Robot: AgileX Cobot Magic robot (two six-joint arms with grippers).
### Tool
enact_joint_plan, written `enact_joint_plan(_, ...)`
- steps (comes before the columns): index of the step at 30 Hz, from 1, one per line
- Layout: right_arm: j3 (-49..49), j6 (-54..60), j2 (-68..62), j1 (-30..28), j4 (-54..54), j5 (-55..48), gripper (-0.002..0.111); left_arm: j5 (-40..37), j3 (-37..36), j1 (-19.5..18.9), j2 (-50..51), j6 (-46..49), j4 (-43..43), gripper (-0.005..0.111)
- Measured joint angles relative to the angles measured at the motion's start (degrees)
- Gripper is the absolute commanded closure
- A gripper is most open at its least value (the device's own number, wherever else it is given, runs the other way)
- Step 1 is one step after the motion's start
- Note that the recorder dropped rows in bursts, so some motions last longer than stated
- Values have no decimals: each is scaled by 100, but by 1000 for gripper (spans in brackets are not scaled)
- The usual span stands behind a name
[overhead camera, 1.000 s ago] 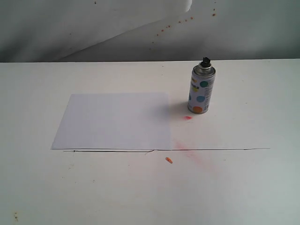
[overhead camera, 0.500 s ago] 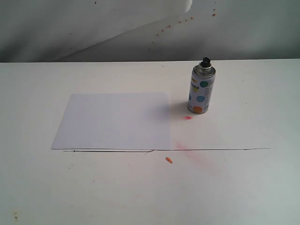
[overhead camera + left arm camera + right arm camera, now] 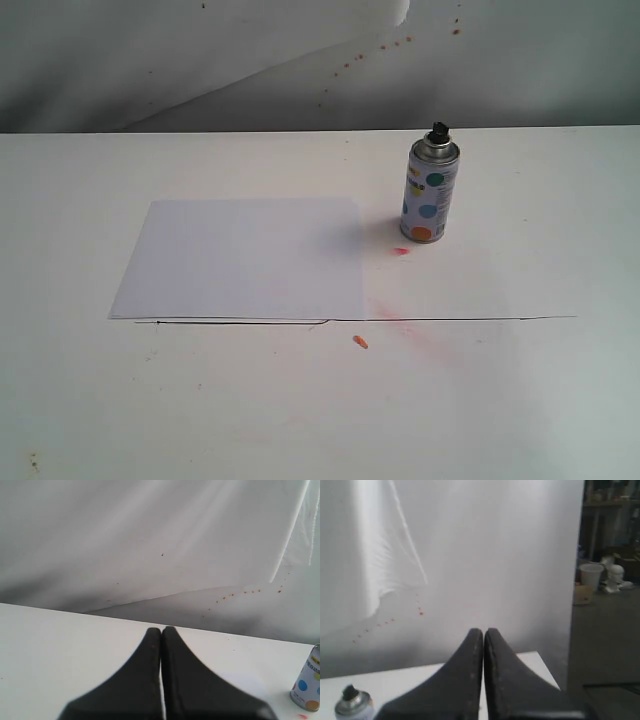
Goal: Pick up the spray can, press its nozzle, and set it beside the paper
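The spray can (image 3: 431,192) stands upright on the white table, just right of the paper (image 3: 244,258), its black nozzle (image 3: 438,131) on top. The flat white sheet lies left of centre. Neither arm shows in the exterior view. In the left wrist view my left gripper (image 3: 161,629) is shut and empty above the table, with the spray can (image 3: 308,685) at the frame's edge, far off. In the right wrist view my right gripper (image 3: 483,630) is shut and empty, and the spray can's top (image 3: 353,701) shows well apart from it.
A thin black line (image 3: 400,320) runs across the table below the paper. Red and orange paint marks (image 3: 402,251) lie near the can and by the line (image 3: 360,342). A curled white backdrop sheet (image 3: 250,50) hangs behind. The table's right edge (image 3: 547,667) shows in the right wrist view.
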State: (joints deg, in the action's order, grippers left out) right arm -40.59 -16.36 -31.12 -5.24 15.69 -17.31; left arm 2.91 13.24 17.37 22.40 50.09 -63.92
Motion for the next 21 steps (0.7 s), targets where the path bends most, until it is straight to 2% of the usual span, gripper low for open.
enact_joint_plan(4,930,0,615,-282,0,-70,107,0,0,0,0,0,0,107)
enact_joint_plan(12,2231,-10,1319,-127,-129,9,107,0,0,0,0,0,0,107)
enact_joint_plan(21,2703,-10,1831,-114,-229,179,107,0,0,0,0,0,0,107)
